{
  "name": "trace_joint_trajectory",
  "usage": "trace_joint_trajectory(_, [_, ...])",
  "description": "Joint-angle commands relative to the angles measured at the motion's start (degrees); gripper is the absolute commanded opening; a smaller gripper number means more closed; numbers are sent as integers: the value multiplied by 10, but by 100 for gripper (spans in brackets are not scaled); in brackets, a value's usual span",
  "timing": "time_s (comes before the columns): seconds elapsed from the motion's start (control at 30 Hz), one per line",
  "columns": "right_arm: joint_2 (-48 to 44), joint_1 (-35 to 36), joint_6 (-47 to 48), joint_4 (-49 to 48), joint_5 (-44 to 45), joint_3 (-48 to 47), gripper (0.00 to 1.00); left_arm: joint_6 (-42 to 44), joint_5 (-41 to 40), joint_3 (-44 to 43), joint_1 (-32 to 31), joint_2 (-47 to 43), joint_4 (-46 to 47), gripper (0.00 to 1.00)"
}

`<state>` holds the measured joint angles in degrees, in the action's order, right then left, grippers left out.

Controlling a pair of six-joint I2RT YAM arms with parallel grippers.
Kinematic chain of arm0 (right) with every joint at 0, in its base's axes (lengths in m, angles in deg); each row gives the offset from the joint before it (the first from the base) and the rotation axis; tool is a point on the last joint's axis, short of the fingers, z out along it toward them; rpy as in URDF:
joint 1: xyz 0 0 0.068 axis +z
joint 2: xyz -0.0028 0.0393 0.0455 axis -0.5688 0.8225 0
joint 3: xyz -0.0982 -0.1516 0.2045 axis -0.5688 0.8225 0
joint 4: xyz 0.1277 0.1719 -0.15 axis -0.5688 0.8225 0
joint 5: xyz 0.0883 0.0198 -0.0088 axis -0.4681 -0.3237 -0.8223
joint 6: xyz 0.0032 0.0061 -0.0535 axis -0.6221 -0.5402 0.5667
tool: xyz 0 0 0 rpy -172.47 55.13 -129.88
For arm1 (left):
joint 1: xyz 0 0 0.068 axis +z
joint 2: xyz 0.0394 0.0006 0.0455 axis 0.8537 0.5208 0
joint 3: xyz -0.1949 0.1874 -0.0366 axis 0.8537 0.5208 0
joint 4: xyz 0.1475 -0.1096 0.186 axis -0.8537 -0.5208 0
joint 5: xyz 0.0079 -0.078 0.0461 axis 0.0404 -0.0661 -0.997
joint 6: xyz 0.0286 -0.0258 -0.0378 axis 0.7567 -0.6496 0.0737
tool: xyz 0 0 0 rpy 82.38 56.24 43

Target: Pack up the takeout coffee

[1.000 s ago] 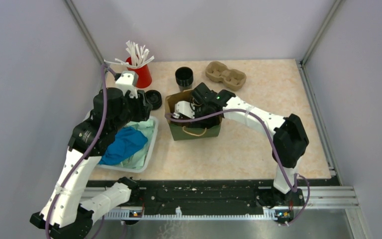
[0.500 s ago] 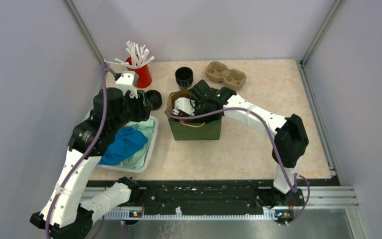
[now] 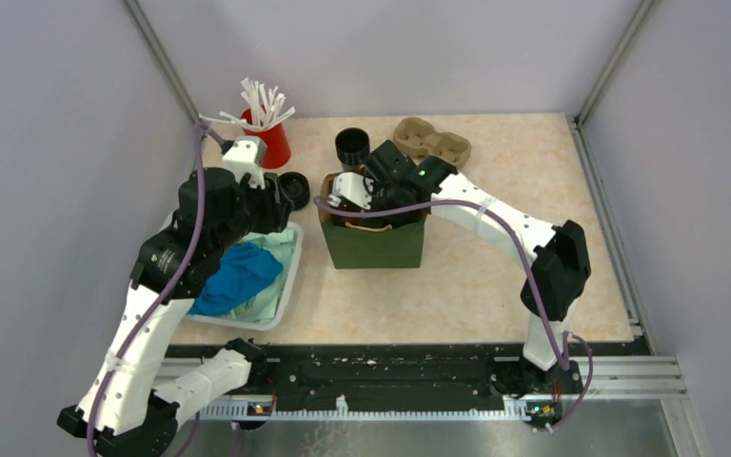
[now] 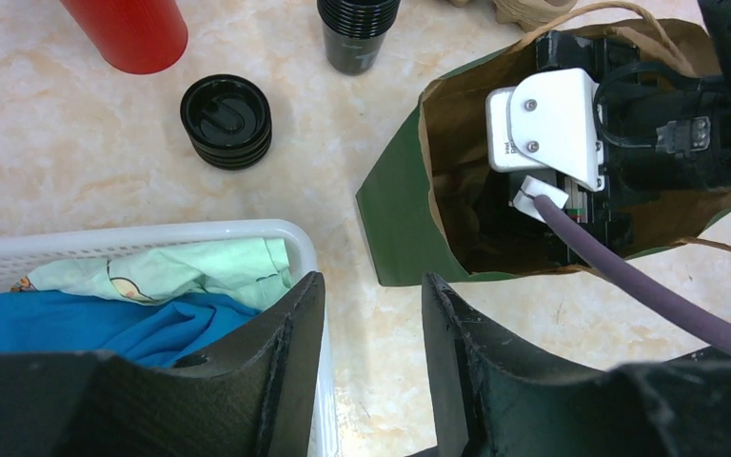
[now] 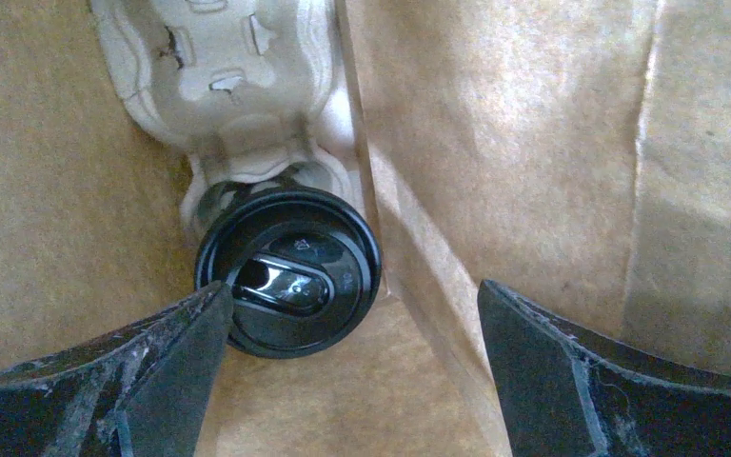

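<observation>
- From above: shows the right arm [image 3: 481, 214] bent down into an upright green paper bag [image 3: 376, 246], its tip and the bag's contents out of sight. Shows the left arm [image 3: 209, 214] over a white basket [image 3: 288, 276] of blue cloth [image 3: 238, 276]. Finds a red cup of white sticks [image 3: 268, 143], a stack of black lids [image 3: 294, 188], a stack of black cups [image 3: 352, 148] and a brown pulp tray [image 3: 431, 141] behind and beside the bag.
- From the left wrist: looks down past the left gripper [image 4: 366, 371], fingers partway apart with nothing between them, above the basket's corner, near the bag.
- From the right wrist: peers inside the bag at the takeout coffee [image 5: 288, 271], upright, lid on, seated in a pocket of a second pulp tray [image 5: 219, 86]. Frames it with the right gripper [image 5: 352, 381], spread wide and empty; cannot tell whether one finger touches the lid's rim.
</observation>
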<state>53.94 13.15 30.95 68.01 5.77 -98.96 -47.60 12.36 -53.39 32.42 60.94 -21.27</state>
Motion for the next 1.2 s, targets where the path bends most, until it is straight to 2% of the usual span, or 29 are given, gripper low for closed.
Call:
trace_joint_trajectory(0.0, [1, -2, -14, 15, 16, -44, 99, 6, 8, -2, -2, -7, 30, 49])
trace_joint_trajectory(0.63, [-49, 6, -61, 53, 26, -113, 99, -1, 25, 4, -2, -11, 40, 51])
trace_joint_trajectory(0.83, [-63, 6, -79, 86, 23, -142, 95, -15, 25, 4, -2, -10, 45, 52])
trace_joint_trajectory(1.17, [-70, 6, -120, 104, 16, -195, 93, -104, 27, -1, -1, 8, 59, 53])
